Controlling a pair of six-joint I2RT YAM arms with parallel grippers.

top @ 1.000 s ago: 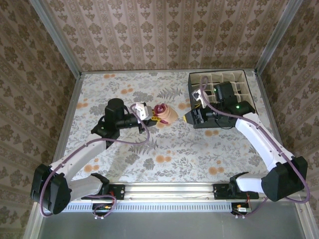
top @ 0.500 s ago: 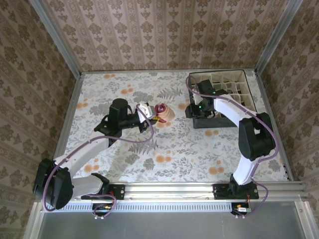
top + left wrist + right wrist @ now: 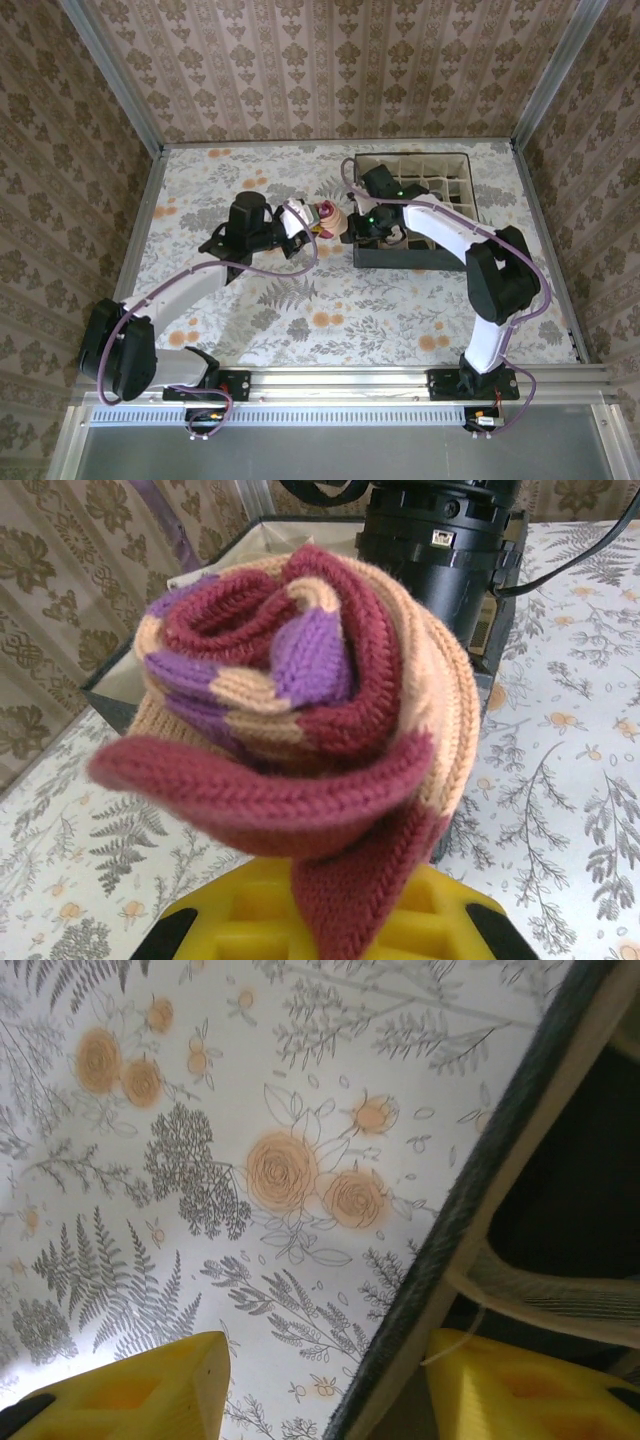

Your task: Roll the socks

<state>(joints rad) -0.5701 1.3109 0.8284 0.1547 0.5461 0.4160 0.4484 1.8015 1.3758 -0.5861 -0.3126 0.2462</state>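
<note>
Two jobs are shared between my arms at this moment. My left gripper (image 3: 303,220) is clenched on the socks (image 3: 327,216), a tight roll of tan, maroon and purple knit. In the top view I hold it over the flowered table (image 3: 300,330), a little left of the frame's middle and just beside the left end of the divided box (image 3: 410,262). In the left wrist view the roll fills the middle of the frame and a loose maroon end hangs down between my yellow fingers (image 3: 470,925) at the bottom edge. I judge that I squeeze so that the spiral cannot spring open. My right gripper (image 3: 366,226) is spread wide astride the box's wall (image 3: 480,1210): in the right wrist view one finger is at the lower left over the table, the other at the lower right inside the box. I think this arm is shifting the box left, towards the roll, so the finished bundle has only a short way to a compartment.
</note>
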